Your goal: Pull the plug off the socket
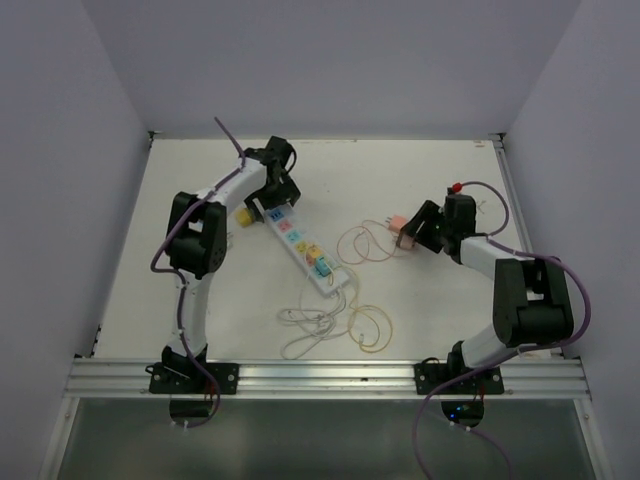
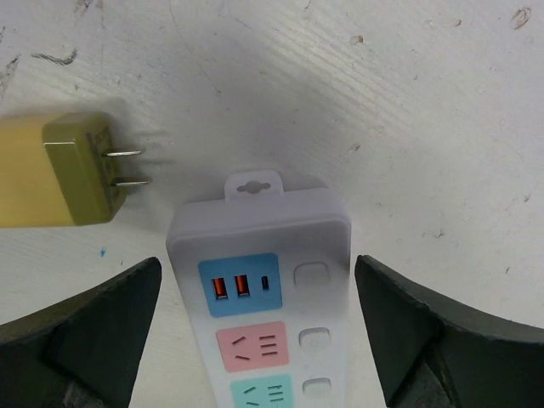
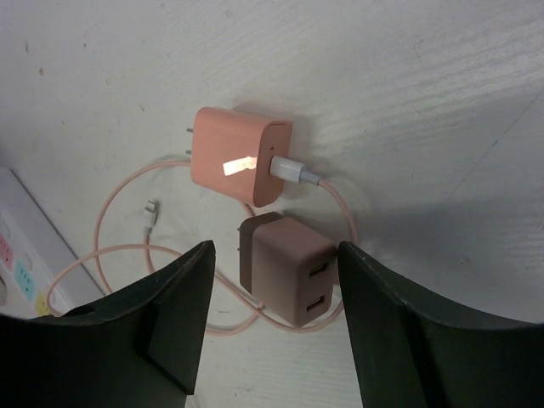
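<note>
Top external view: a flat white table (image 1: 400, 170) carried a long white rectangular power strip (image 1: 300, 245) with coloured outlet faces, lying diagonally left of centre. Its thin white cord (image 1: 310, 325) was coiled lower in the frame. The left gripper (image 1: 278, 200) stood over the strip's upper end, and a small yellow block plug (image 1: 241, 215) lay just left of that end. The right gripper (image 1: 410, 235) sat right of centre by a small salmon-pink charger block (image 1: 397, 223), with a thin pink looped cable (image 1: 358, 245) between it and the strip. Left wrist view: the power strip (image 2: 263, 246) filled lower centre, tabbed end uppermost, showing blue, pink and teal faces. The left gripper (image 2: 257, 280) was spread wide, one black finger on either side of the strip with a gap on each side, gripping nothing. The yellow plug (image 2: 59, 170) lay at upper left, apart from the strip, with two bare prongs pointing right. Right wrist view: the pink charger (image 3: 242, 157) lay at upper centre with a pale cable plugged in. A mauve two-port adapter (image 3: 285, 268) lay below it, between the spread fingers of the right gripper (image 3: 274, 248); whether they touched it could not be told. The pink cable (image 3: 106, 212) looped at left, and the strip (image 3: 17, 246) edged the left border.
</note>
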Tool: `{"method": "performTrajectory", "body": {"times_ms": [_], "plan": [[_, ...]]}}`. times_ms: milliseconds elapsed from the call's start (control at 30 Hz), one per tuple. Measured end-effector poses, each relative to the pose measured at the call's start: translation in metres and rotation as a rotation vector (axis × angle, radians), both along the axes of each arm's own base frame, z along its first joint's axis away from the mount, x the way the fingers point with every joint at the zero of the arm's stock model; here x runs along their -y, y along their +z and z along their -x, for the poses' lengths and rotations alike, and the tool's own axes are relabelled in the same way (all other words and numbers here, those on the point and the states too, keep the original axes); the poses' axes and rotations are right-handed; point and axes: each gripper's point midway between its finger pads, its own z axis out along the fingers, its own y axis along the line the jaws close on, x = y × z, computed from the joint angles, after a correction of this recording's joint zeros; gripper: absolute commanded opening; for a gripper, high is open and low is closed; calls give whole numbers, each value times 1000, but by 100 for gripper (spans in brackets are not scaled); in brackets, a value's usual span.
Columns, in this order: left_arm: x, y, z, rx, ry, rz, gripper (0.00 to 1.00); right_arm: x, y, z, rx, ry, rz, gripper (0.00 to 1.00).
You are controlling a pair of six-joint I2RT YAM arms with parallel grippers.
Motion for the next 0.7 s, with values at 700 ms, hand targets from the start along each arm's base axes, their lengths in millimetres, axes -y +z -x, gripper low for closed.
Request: {"method": "performTrajectory", "body": {"times_ms": [700], "plan": [[-31,91,39,117,-97,-24,100,13,75,21,132,46,123,95]]}}
